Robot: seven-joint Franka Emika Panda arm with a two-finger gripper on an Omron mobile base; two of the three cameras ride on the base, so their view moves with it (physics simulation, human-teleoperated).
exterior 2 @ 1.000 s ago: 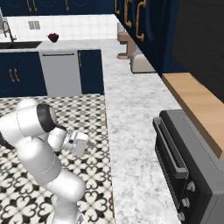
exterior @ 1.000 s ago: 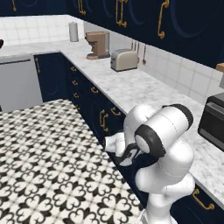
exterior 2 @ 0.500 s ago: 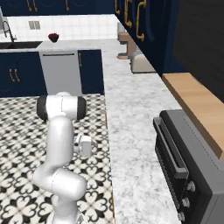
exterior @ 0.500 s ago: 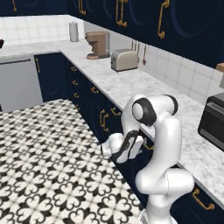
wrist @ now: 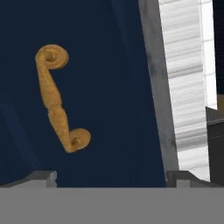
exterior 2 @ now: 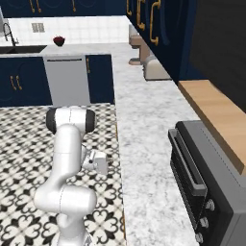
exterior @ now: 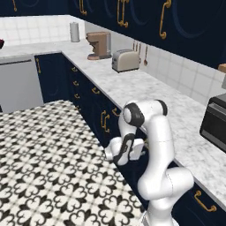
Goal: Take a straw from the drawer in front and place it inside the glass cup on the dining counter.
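The drawer's flat navy front is close ahead in the hand view, with its brass handle left of centre. My gripper is open, its two dark fingertips wide apart at the bottom, with nothing between them and clear of the handle. In the base views my gripper hangs low beside the navy cabinets, just under the marbled wall counter's edge, facing the fronts. The straw, the glass cup and the dining counter are out of view.
On the wall counter stand a toaster and a coffee machine; a dark oven sits at its near end. A grey dishwasher is set in the far cabinets. Patterned tile floor lies open to the left.
The arm has straightened up from its folded pose. The hand has swung round to face the cabinet front just below the counter edge. The jaws have stayed open.
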